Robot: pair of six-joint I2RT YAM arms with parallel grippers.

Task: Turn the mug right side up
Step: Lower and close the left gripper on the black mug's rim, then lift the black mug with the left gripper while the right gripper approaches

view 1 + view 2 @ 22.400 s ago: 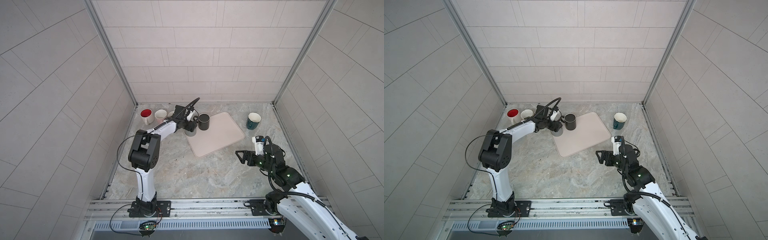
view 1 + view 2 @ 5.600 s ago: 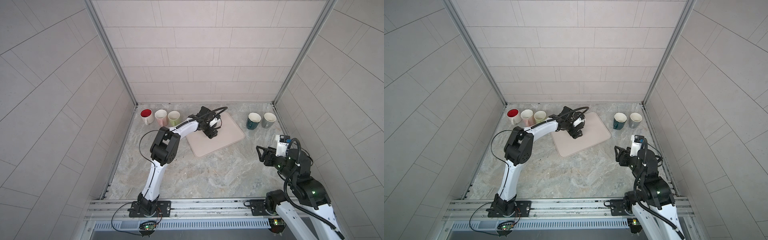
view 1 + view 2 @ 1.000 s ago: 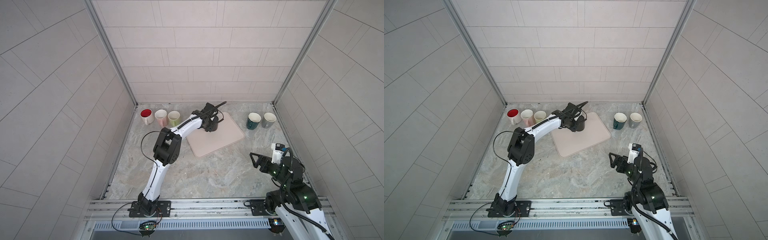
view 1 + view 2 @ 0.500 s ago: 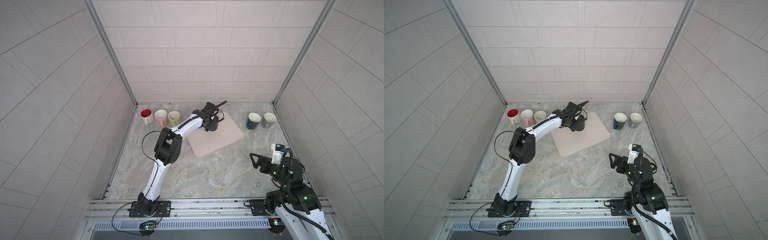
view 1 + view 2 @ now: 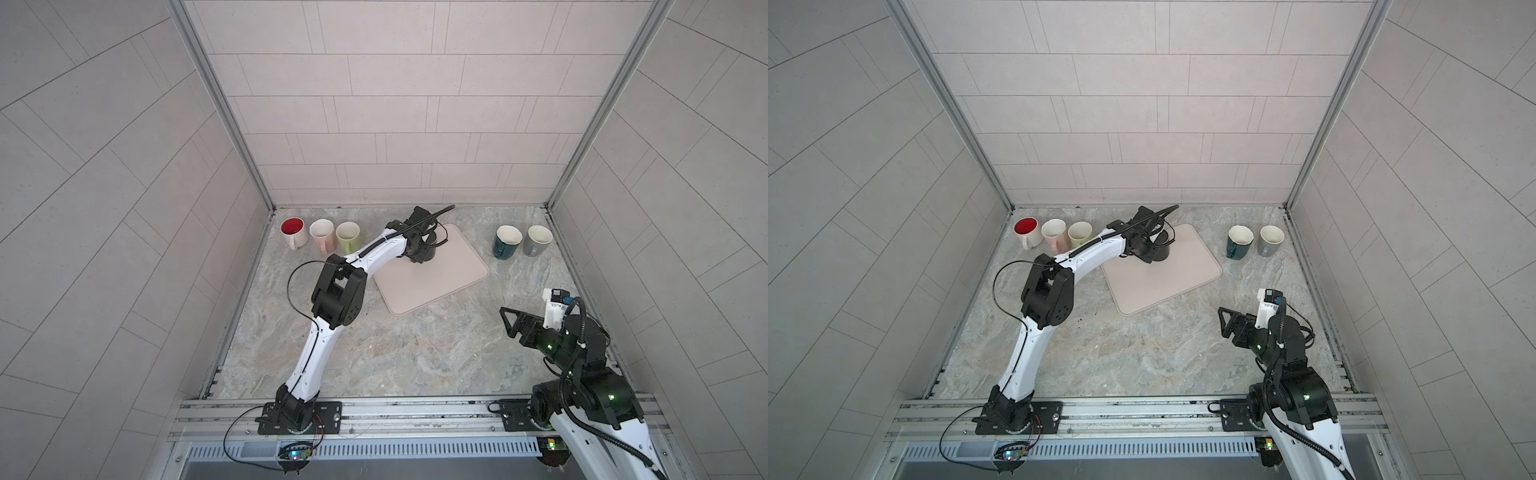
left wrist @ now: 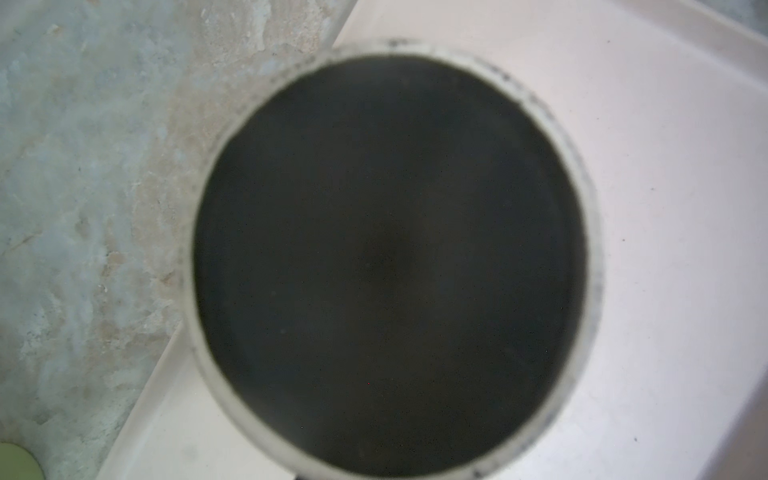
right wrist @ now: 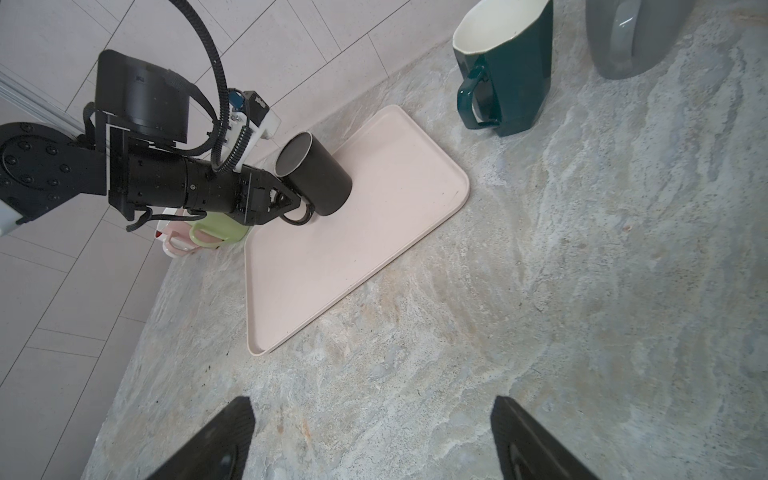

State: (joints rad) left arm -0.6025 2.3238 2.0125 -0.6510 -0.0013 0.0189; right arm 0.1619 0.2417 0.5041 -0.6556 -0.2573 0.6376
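Note:
A black mug [image 5: 429,250] [image 5: 1162,249] stands on the pink tray [image 5: 451,279] [image 5: 1169,284] near its far left corner. In the right wrist view the mug [image 7: 322,180] rests with its mouth on the tray [image 7: 332,270] and its pale-rimmed base faces away from it. My left gripper [image 7: 297,203] [image 5: 417,248] is shut on the mug's handle from the side. The left wrist view looks straight at the mug's dark underside [image 6: 390,266]. My right gripper [image 7: 374,415] [image 5: 509,321] hangs open over the counter at the front right, holding nothing.
A red-lined mug [image 5: 293,230], a pink mug [image 5: 322,235] and a green mug [image 5: 348,237] stand in a row at the back left. At the back right are a teal mug [image 5: 507,241] and a grey mug [image 5: 538,240]. Tiled walls close in three sides.
My left gripper's jaws have stayed closed on the black mug's handle over the last second. The mug has stayed in about the same spot and the right arm has not moved.

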